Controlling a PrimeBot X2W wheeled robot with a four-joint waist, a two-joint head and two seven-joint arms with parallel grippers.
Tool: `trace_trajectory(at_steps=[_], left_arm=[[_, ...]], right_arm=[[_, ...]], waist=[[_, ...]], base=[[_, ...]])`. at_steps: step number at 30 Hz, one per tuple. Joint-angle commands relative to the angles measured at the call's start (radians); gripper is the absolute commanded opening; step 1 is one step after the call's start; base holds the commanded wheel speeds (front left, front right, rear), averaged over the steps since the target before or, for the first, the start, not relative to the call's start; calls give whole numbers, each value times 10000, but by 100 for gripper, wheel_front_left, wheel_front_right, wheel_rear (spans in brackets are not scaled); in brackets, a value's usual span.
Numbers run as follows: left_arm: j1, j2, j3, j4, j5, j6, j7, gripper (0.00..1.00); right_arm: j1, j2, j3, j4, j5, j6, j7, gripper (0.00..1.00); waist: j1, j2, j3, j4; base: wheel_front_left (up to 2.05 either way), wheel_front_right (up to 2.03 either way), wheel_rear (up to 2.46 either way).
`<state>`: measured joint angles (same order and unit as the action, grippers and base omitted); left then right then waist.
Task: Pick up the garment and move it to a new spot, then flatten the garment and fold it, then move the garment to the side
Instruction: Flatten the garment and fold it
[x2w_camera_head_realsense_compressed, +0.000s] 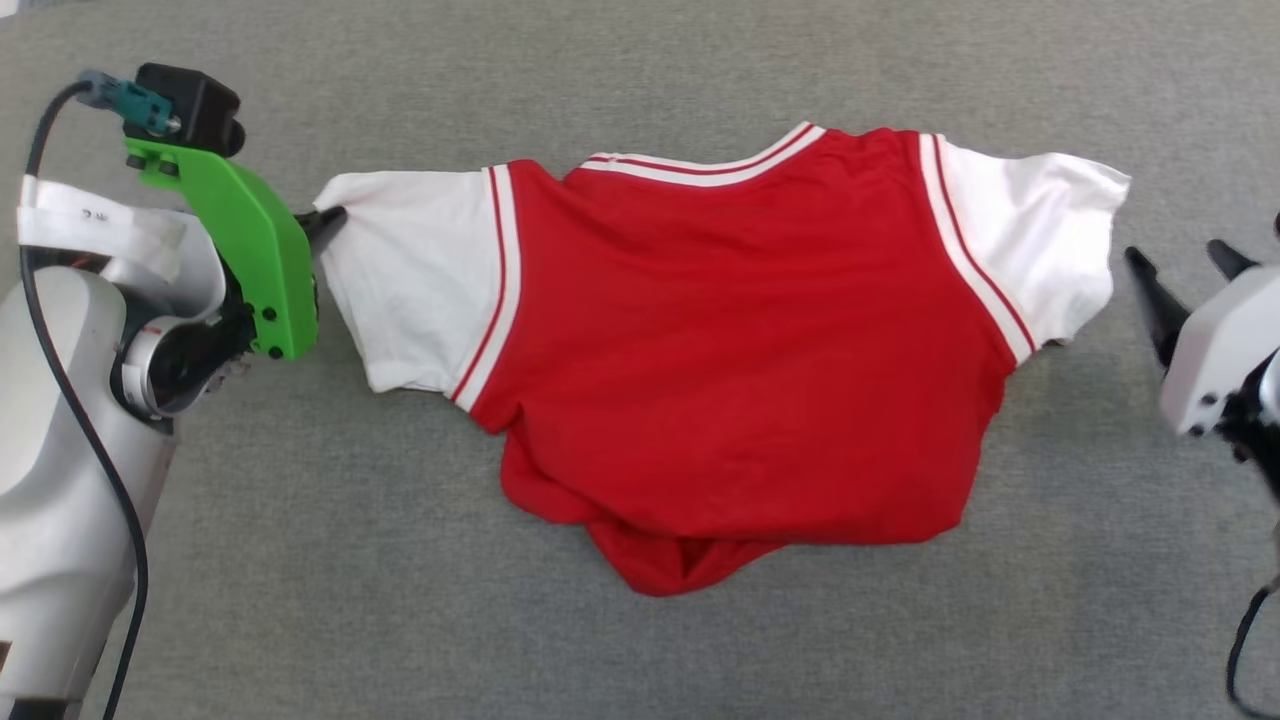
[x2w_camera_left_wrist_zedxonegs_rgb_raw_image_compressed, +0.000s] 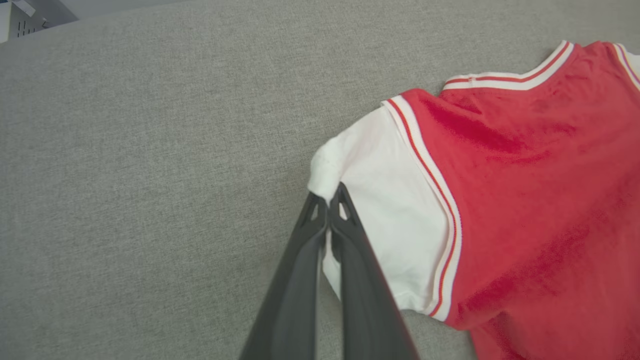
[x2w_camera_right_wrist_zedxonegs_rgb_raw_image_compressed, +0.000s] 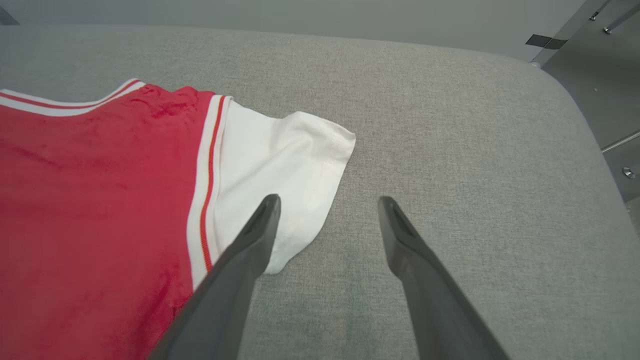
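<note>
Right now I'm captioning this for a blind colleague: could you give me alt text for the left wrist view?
The left end effector, its two dark fingers shut, pinches the outer corner of the white sleeve of the garment. The garment, red with a striped collar, lies spread to the right on a grey fabric surface.

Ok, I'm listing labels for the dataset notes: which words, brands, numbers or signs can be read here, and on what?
No text here can be read.
On the white band wrapped on the left arm: small dark marks, too small to read.
On the garment: no print or label shows on the upturned side, only trim stripes.
</note>
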<state>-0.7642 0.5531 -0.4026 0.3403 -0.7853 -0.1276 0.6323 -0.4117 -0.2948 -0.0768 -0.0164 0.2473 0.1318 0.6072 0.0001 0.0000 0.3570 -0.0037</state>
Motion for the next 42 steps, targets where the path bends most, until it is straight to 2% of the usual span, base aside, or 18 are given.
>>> trace_trajectory(at_steps=[1, 5, 12, 20, 27, 32, 33, 34, 35, 42], left_arm=[[265, 142, 39, -405, -46, 23, 75, 0], [696, 417, 77, -1752, 5, 234, 141, 0], [1155, 602, 28, -3319, 199, 563, 129, 0], [1288, 567, -98, -4214, 353, 581, -94, 0], [1195, 431, -247, -4482, 437, 563, -209, 0], [1122, 400, -306, -4421, 461, 540, -249, 0], [1106, 399, -306, -4385, 471, 544, -261, 0], [1090, 397, -311, -4332, 491, 551, -280, 0], [1081, 391, -321, -4284, 506, 550, -299, 0], [1190, 346, -251, -3787, 530, 606, -636, 0]], right_arm=[[-458, -189, -57, 151, 134, -11, 696, 100], [-1561, -758, -14, 660, 311, -11, 2432, 100], [-2951, -1627, 376, 2165, 227, -11, 3374, 100], [-3693, -1998, 1151, 3431, 446, -11, 3423, 100], [-3721, -2282, 1851, 4125, 553, -11, 2979, 100], [-3541, -2378, 2422, 4437, 989, -11, 3089, 100], [-3507, -2417, 2539, 4469, 1075, -11, 3124, 92], [-3467, -2468, 2675, 4499, 1186, -11, 3139, 15], [-3433, -2508, 2785, 4517, 1283, -11, 3131, 0], [-3415, -2799, 3075, 4511, 1682, -11, 2033, 0]], waist=[[-1, 0, 95, 321], [-1, 0, 379, 634], [-1, 0, 828, 1195], [-1, 0, 1164, 1521], [-1, 0, 1412, 1711], [-1, 0, 1514, 1777], [-1, 0, 1514, 1780], [-1, 0, 1497, 1781], [-1, 0, 1468, 1780], [-1, 0, 1010, 1622]], base=[[0, 0, 0], [0, 0, 0], [0, 0, 0], [0, 0, 0], [0, 0, 0], [0, 0, 0], [0, 0, 0], [0, 0, 0], [0, 0, 0], [0, 0, 0]])
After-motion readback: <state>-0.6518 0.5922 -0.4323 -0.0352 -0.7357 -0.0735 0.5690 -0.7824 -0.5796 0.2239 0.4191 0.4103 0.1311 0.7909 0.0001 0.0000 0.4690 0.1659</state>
